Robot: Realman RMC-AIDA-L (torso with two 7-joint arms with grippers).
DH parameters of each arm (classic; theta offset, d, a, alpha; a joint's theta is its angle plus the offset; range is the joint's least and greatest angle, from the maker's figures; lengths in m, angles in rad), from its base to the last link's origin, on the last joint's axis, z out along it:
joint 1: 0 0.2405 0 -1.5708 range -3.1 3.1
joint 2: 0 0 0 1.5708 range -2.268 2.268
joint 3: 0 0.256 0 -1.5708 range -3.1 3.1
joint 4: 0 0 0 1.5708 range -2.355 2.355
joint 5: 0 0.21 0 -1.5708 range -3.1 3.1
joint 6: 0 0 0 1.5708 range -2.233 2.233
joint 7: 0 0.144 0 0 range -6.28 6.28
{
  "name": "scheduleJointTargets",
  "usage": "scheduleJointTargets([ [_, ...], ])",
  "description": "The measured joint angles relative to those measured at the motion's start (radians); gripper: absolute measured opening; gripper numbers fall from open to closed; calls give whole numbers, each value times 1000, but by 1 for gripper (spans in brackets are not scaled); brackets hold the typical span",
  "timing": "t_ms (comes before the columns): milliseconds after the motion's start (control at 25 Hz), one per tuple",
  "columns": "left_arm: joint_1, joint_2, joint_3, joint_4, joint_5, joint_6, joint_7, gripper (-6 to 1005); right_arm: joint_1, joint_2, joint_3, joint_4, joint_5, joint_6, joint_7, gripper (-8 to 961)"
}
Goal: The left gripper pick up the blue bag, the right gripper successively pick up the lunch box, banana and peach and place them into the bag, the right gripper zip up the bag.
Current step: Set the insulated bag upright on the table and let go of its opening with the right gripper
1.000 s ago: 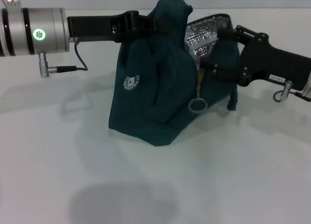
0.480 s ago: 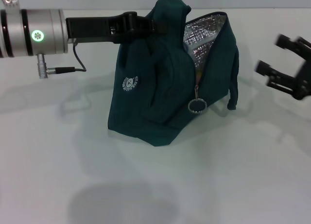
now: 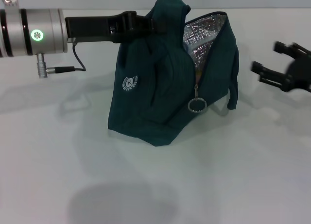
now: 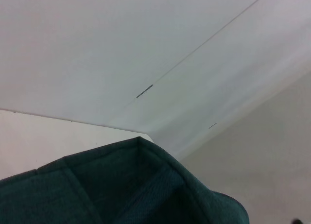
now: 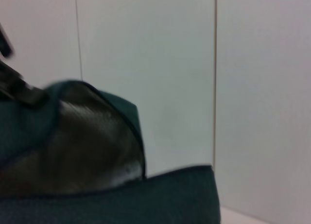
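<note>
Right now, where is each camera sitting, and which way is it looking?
Head view: from the robot's head, looking forward and down at the table; shows the left gripper holding up the blue bag, and the open right gripper beside it.
Left wrist view: from the left arm, looking over the bag's top fabric at bare walls; no fingers show.
Right wrist view: from the right arm, facing the bag's open mouth and foil lining.
All three views share the bag.
</note>
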Motion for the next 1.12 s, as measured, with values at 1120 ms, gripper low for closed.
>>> scheduleJointTargets([
  [1120,104,0,0,-73,-42,82,60,50,-56,4,-163,-78,648,-129,-268,828],
])
